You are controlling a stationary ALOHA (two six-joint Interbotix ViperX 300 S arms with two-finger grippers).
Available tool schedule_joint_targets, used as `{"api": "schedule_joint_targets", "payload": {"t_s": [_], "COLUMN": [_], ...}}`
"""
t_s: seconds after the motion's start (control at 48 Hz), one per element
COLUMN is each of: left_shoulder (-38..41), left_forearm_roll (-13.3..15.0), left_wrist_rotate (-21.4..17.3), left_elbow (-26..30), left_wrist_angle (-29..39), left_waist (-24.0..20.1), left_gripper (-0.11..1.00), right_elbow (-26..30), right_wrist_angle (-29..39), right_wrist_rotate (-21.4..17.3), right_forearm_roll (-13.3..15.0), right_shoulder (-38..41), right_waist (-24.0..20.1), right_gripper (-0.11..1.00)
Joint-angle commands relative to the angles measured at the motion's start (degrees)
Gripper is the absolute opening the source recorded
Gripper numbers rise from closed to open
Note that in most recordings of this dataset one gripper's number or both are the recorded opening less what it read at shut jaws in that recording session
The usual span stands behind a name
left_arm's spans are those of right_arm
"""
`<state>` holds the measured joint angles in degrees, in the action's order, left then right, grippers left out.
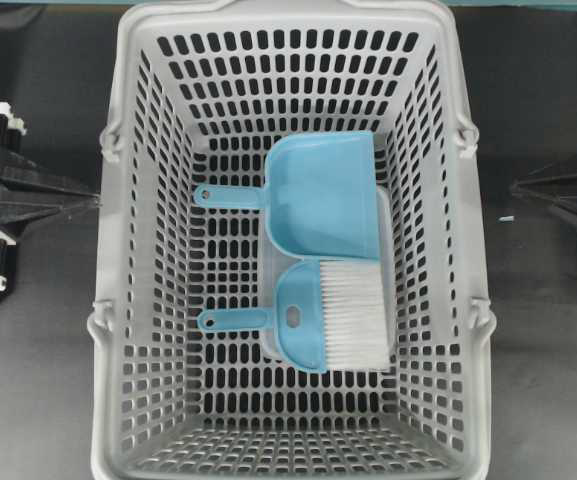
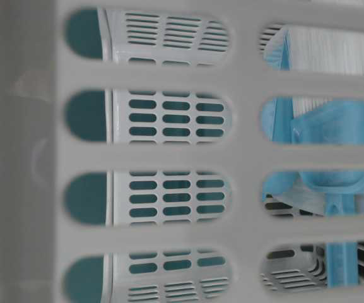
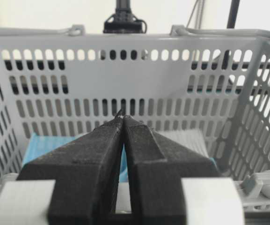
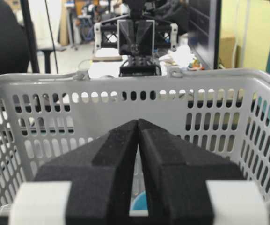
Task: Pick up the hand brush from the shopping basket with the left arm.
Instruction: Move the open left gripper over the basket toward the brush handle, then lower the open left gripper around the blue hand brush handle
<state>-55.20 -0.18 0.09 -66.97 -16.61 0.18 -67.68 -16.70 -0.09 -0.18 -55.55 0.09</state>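
The hand brush [image 1: 303, 322] lies flat on the floor of the grey shopping basket [image 1: 128, 250], its slim handle pointing left and its white bristles [image 1: 353, 315] to the right. My left gripper [image 1: 94, 200] is shut and empty, just outside the basket's left wall. In the left wrist view its fingertips [image 3: 123, 118] meet above the near rim, and the bristles [image 3: 186, 138] show beyond to the right. My right gripper [image 1: 515, 187] is shut and empty outside the right wall; its fingertips [image 4: 138, 121] also meet.
A blue dustpan scoop [image 1: 323, 195] lies just behind the brush, touching it, its handle pointing left. It shows low at the left in the left wrist view [image 3: 43, 145]. The basket's tall slotted walls [image 3: 125, 70] surround both. Dark table lies on both sides.
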Motion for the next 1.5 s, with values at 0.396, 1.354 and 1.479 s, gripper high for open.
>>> {"api": "schedule_joint_targets", "payload": {"t_s": [0.396,1.354,1.479], "left_shoulder": [6.86,43.95,47.37], "left_forearm_roll": [-2.37,-2.37,-2.37], "left_wrist_rotate": [2.81,7.38,8.09], "left_elbow": [21.62,53.88,54.4], "left_wrist_angle": [32.61,71.54,71.98], "left_waist": [5.01,8.09,9.05], "left_gripper": [0.0,0.79,0.91], "right_elbow": [5.63,8.79,7.82], "right_wrist_angle": [7.38,19.69,19.42], "right_wrist_rotate": [-4.92,-6.68,-6.77], "right_forearm_roll": [-1.14,-1.23,-1.23], "right_shoulder": [-0.26,-0.7,-0.88], "right_waist": [-1.32,-1.41,-1.41], "right_gripper": [0.0,0.77,0.77]}}
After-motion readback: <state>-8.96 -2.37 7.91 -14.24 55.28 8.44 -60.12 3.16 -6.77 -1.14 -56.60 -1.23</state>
